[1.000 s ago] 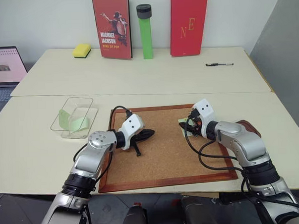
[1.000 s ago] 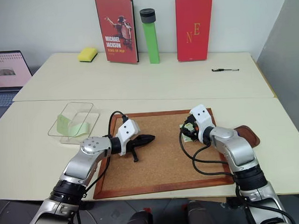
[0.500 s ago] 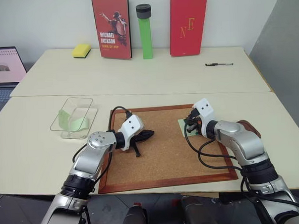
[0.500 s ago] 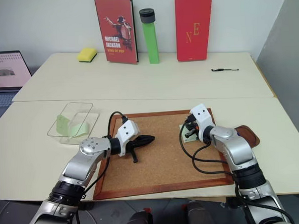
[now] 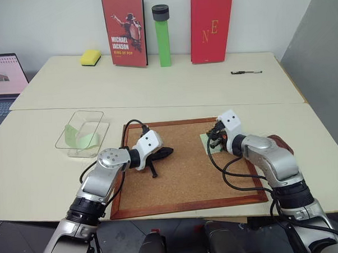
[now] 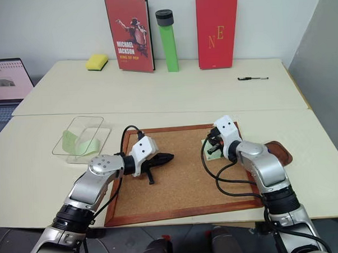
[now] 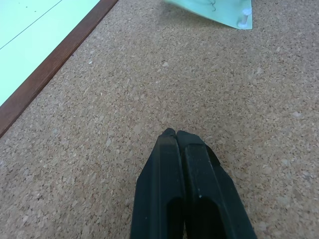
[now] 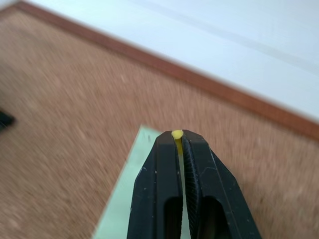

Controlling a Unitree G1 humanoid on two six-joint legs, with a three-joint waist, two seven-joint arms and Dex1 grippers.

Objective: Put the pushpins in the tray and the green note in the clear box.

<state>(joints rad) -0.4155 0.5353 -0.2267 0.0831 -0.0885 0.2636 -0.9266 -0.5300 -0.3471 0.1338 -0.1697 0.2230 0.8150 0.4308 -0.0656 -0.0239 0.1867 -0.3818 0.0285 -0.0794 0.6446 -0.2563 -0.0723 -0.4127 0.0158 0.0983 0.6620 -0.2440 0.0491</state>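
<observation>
Right pincer [image 8: 178,137] clamped on tiny yellow-headed pushpin [image 8: 176,134] above pale green note [image 8: 130,199]; left pincer [image 7: 176,134] closed, empty.

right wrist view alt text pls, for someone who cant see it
The right gripper is shut on a small yellow pushpin that pokes out between its black fingertips. Below lies the green note on the cork board, whose reddish wood frame meets the pale table behind.

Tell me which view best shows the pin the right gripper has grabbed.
Right wrist view: the yellow pin peeks out between the shut fingertips of the right gripper, above the green note. In the eye views the gripper hides the pin. The left wrist view shows a different, white pin.
</observation>
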